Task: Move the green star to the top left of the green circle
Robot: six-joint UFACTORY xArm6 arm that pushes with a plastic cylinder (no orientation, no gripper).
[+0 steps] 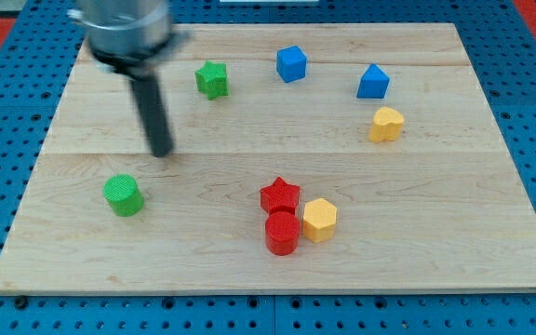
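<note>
Green star (211, 79) sits near the tabletop's (454, 233) top, up and right of the green circle (123, 195), well apart. Task not done: star must go left and down. My tip (161, 152) rests between them; end effector is a plain rod, nothing to open. Blue cube, blue triangle, red star (280, 195) well clear.

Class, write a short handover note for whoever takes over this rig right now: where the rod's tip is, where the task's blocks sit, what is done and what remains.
My tip rests on the board, touching no block, between the green star up to its right and the green circle down to its left.
Done: nothing evident; the star sits at the circle's upper right, well apart from it.
Left: push the star toward the view's left and down until it sits at the circle's top left.
</note>
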